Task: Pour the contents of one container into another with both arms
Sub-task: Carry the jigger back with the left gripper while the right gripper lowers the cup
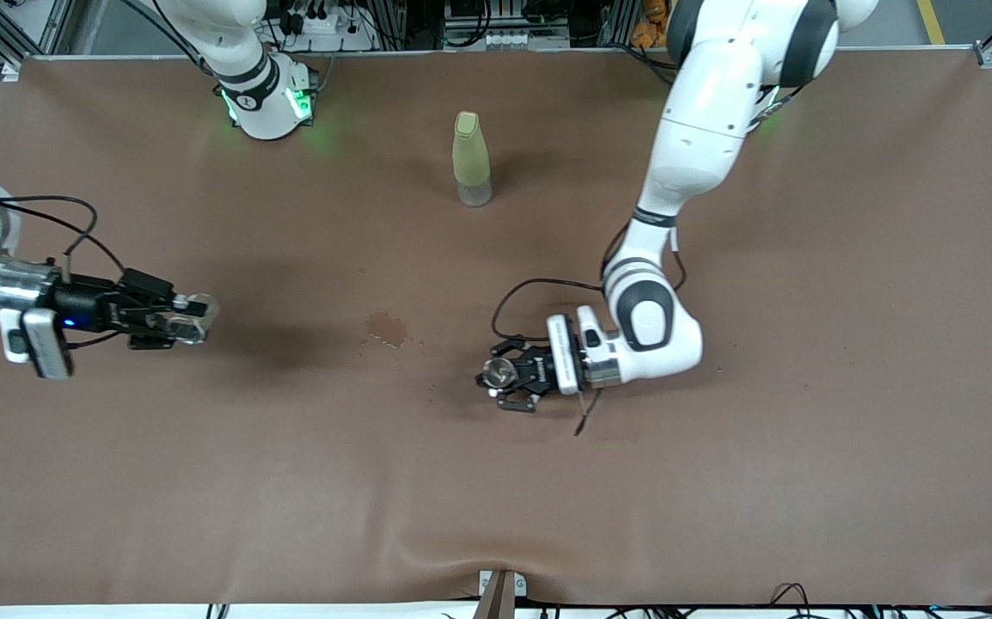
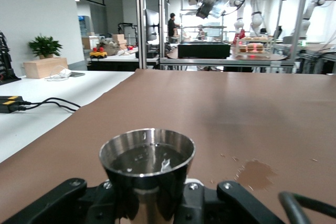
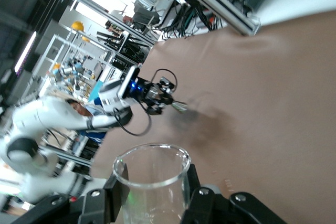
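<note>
My left gripper (image 1: 509, 376) is shut on the silvery jigger (image 1: 498, 371), low over the brown table near its middle. In the left wrist view the jigger (image 2: 147, 163) stands upright between the black fingers (image 2: 63, 200), with liquid inside it. My right gripper (image 1: 180, 320) hangs in the air over the right arm's end of the table, shut on the small clear glass cup (image 1: 193, 316). The cup (image 3: 152, 179) looks empty in the right wrist view. From the left wrist view the cup (image 2: 212, 4) appears tilted, high above the table.
A tall pale yellow-green bottle (image 1: 471, 159) stands farther from the front camera, near the table's middle. A wet stain (image 1: 387, 327) marks the brown cloth between the two grippers. A black cable (image 1: 539, 288) loops beside the left wrist.
</note>
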{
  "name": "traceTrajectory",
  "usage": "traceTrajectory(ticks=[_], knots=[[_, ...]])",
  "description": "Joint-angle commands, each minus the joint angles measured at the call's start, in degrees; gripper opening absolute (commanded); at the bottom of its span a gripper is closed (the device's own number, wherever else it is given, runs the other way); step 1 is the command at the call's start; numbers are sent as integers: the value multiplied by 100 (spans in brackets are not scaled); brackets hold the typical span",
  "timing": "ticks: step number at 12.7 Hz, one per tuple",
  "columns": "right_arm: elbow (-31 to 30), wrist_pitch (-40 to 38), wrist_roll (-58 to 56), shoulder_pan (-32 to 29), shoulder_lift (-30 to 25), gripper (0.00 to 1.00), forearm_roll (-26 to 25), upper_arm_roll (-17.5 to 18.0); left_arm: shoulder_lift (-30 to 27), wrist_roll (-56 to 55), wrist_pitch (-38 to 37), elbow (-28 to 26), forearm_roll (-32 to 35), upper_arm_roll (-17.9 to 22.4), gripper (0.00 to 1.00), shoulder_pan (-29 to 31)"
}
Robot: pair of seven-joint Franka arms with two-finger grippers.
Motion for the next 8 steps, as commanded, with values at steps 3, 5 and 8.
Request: traceTrajectory(ticks=[3,5,8], knots=[[72,-39,-2464,-526,308,13,-124,111,-1388,-41,-495,-1638,1167,-68,0,864],[203,-65,-3938,-693,684,13,-115,120,-1477,47,-1345,-1833,1799,-68,0,1540],[449,-65,-5136,-1009,1098,14,-299,120,-1452,494,-2164,-2035,2398,-68,0,2490]])
